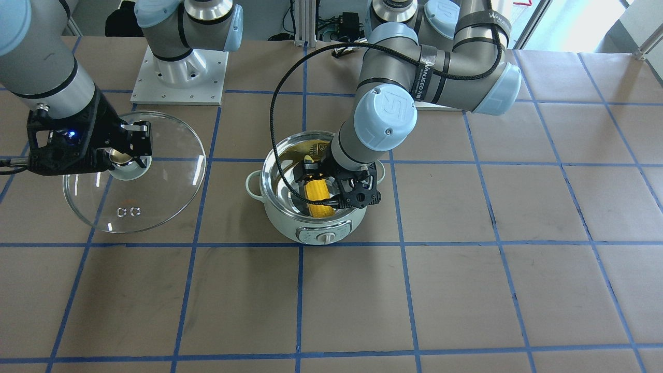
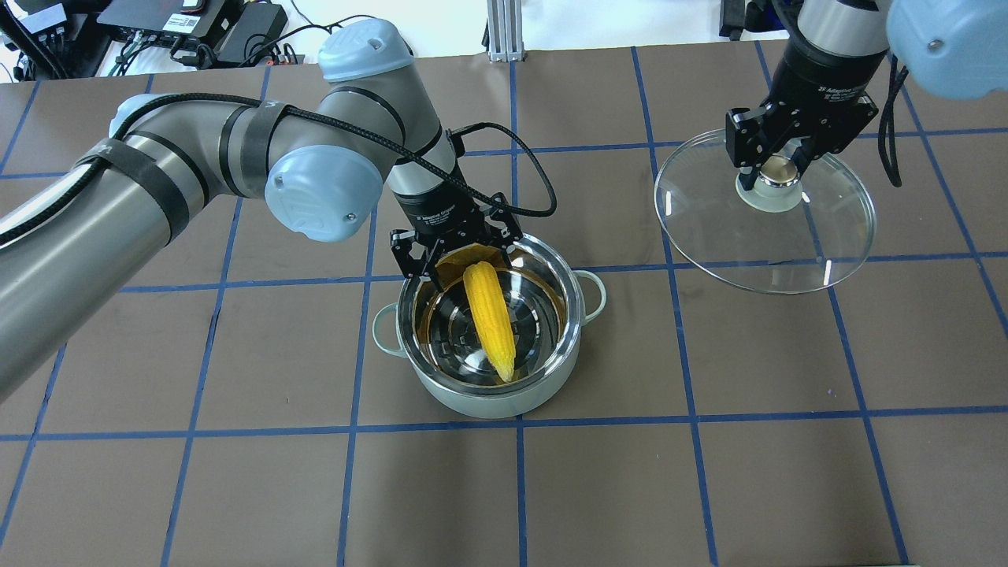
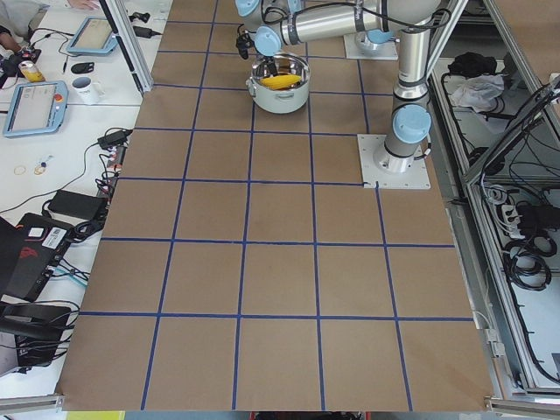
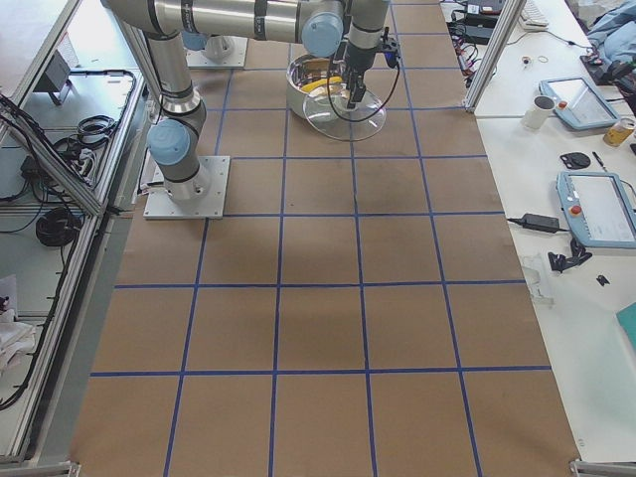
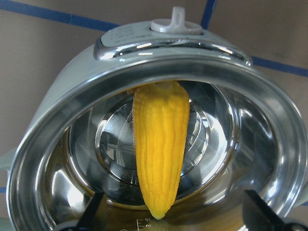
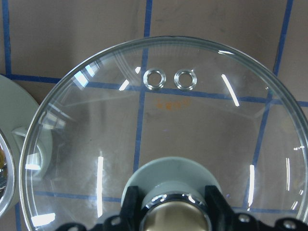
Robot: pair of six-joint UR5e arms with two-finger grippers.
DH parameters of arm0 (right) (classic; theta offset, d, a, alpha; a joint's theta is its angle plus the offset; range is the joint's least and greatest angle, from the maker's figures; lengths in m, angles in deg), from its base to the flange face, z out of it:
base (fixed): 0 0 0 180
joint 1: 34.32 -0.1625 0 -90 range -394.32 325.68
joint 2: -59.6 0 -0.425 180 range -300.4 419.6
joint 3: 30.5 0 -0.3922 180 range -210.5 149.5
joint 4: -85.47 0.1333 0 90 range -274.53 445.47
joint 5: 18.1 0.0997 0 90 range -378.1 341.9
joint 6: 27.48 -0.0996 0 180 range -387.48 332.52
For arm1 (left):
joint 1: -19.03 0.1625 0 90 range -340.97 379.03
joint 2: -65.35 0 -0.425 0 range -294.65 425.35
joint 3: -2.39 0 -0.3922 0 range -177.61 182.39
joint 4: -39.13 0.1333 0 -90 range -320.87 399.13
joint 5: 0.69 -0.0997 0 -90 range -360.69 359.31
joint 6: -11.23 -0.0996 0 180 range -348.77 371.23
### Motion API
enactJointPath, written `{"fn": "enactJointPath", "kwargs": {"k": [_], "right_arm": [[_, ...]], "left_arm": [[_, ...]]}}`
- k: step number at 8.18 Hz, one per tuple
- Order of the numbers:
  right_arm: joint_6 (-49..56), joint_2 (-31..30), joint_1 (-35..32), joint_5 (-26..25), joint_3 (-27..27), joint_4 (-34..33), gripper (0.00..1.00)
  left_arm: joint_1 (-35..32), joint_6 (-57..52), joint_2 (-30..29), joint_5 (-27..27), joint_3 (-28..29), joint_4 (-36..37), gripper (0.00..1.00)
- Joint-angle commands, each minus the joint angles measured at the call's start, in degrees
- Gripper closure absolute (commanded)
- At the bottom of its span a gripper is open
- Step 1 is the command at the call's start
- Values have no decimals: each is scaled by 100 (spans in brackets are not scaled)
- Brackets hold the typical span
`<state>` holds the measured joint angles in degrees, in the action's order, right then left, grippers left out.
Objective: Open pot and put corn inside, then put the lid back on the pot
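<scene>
corn in pot, strap reading perhaps WANJEED

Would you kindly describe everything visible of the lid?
The lid is a round, clear glass disc with a pale green knob base, a beige-gold knob and two small metal vent rings near its rim. It is off the pot, tilted, to the robot's right, the right hand shut on its knob.

Overhead and front cams face each other, sharing the pot mid-frame; side cams sit far off, wrist cams close.
</scene>
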<state>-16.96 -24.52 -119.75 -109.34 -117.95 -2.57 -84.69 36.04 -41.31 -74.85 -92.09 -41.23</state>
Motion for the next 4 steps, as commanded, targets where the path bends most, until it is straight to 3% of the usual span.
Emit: {"fn": "enactJointPath", "kwargs": {"k": [1,2,4], "right_arm": [[-705,-8,-437,10,0,-3,100],[-1248,19,-788,1,0,-29,100],[-2067,71,-1430,1,-9,-117,100]], "left_arm": [[210,-448,162,-681,314,-145,0],[446,-729,232,-1175,621,-477,0],[1043,-1676,452,-1424,1184,-944,0]]}}
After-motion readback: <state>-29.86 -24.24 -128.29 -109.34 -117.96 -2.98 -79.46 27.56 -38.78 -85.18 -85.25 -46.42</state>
